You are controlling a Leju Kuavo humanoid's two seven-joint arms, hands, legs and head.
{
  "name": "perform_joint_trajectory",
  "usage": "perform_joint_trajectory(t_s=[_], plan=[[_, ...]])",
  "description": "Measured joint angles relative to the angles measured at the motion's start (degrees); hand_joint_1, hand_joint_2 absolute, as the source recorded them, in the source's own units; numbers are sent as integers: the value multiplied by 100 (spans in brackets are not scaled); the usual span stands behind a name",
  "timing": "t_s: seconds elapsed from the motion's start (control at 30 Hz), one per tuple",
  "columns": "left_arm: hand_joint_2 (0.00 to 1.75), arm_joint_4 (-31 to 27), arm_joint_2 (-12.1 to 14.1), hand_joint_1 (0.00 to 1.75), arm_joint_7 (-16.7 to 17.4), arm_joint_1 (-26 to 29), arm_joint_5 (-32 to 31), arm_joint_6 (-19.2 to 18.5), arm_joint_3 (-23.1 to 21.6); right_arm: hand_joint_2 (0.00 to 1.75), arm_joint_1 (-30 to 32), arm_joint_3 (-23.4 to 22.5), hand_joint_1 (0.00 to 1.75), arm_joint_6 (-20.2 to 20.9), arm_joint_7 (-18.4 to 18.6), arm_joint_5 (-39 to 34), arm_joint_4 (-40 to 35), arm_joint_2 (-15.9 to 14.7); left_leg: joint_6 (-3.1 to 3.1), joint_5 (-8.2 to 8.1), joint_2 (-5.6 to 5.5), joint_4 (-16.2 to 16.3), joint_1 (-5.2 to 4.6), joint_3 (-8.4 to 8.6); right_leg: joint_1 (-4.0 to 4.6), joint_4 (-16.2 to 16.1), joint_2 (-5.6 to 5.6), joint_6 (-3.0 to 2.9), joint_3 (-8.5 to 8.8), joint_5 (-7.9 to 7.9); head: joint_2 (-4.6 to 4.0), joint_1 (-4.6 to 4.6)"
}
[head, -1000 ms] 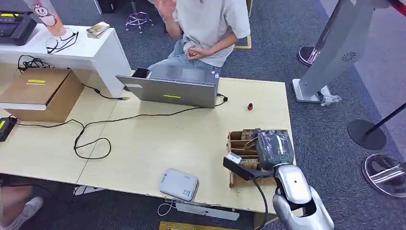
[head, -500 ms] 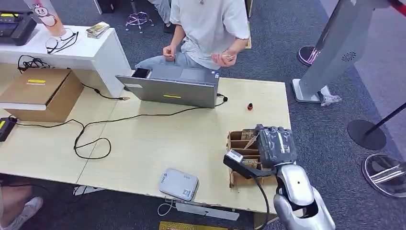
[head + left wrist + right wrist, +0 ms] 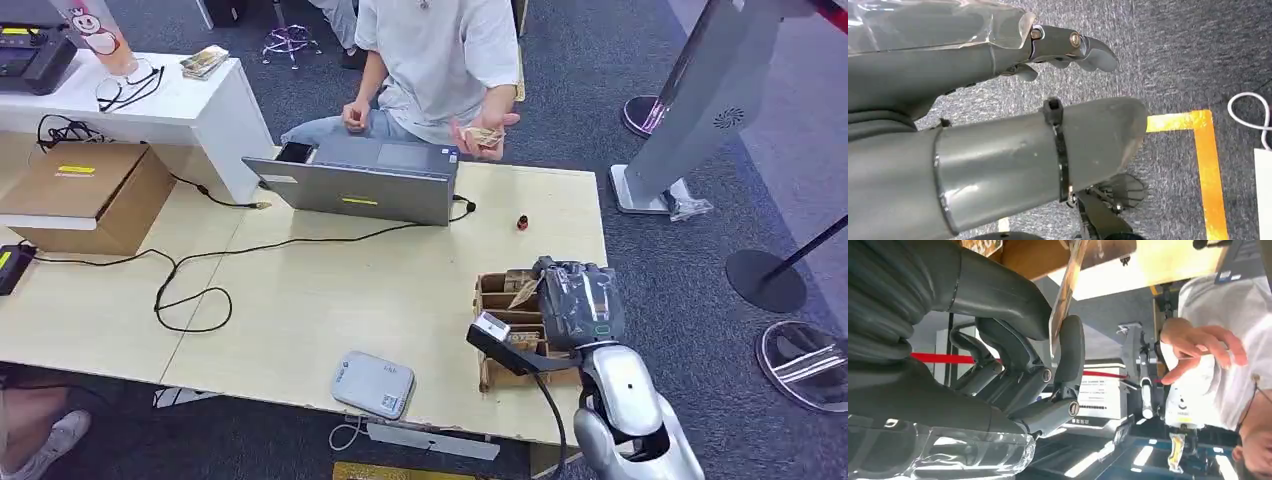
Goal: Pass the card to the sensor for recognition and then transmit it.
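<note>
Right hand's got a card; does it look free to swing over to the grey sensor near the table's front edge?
Probably yes: the right hand pinches the card above the card box, and bare table lies between it and the sensor.

Apart from some capital letters in the card box, no word, number or brand can be read anywhere. The grey sensor box [image 3: 373, 384] near the table's front edge carries a small mark on its left corner and a square code on its near right corner, both too small to make out. The laptop [image 3: 352, 186] and the cardboard box [image 3: 85, 190] at far left each bear a yellow sticker, with any print on them illegible. The cup [image 3: 95, 32] at far left shows a cartoon face.
</note>
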Motion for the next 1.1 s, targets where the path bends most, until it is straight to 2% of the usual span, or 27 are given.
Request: perform_joint_trajectory(t_s=[0.13,0.6,0.9,1.1], plan=[[0,0,-52,0,-9,10,-13,77,0,175,23,-4,175,-87,-57,-48,-96,13,0,0,0,0,0,0,0,0,0,0,0,0,0,0],[0,2,-118,0,-142,69,-153,170,0,175,114,-4,175,-638,-820,-984,-634,85,0,0,0,0,0,0,0,0,0,0,0,0,0,0],[0,2,-175,0,-192,111,-260,232,0,175,63,0,175,-885,-1090,-1309,-785,155,0,0,0,0,1,0,0,0,0,0,1,0,0,0],[0,2,-223,0,-155,76,-297,282,0,175,-229,26,175,-957,-1193,-1532,-736,223,0,1,0,0,1,0,0,1,0,0,1,0,0,0]])
